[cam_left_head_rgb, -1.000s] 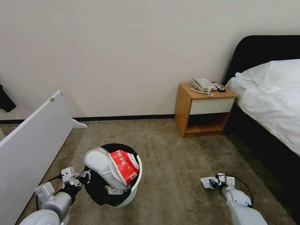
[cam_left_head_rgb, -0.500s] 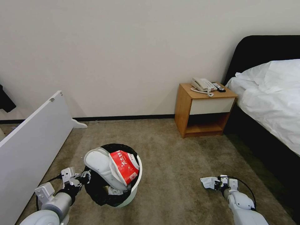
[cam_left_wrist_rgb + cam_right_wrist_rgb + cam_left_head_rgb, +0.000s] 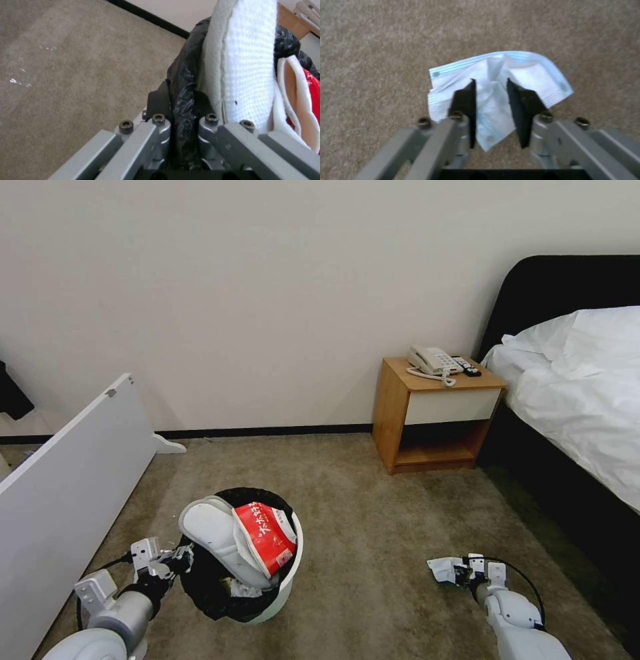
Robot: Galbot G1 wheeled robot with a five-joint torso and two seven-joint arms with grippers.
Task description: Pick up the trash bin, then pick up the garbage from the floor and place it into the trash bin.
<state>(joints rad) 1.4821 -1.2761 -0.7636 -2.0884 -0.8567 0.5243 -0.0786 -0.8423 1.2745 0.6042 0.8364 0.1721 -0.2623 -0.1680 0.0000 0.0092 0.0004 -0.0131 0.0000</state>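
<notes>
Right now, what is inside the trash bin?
In the trash bin, lined with a black bag, stand a white slipper and a red-white snack packet, with white scraps below. Deeper contents are covered. The left hand grips the rim.

Trash bin (image 3: 283, 587) held up off floor (image 3: 373, 513) at approx 7 o'clock, low-left of centre. In it: slipper (image 3: 213, 537) leaning up w/ snack packet (image 3: 265, 535) just to its right, both poking over the rim. Left gripper (image 3: 179, 559) at bin's 9 o'clock, clamped on the liner edge. Face mask (image 3: 443, 568) on floor at 5 o'clock, well apart from bin; right gripper (image 3: 461, 573) around it, jaws either side. Board (image 3: 67, 493) at 9 o'clock, leaning. Nightstand (image 3: 437, 413) at 2 o'clock against wall, phone (image 3: 435, 360) on top. Bed (image 3: 580, 400) at 3 o'clock, right of nightstand.
</notes>
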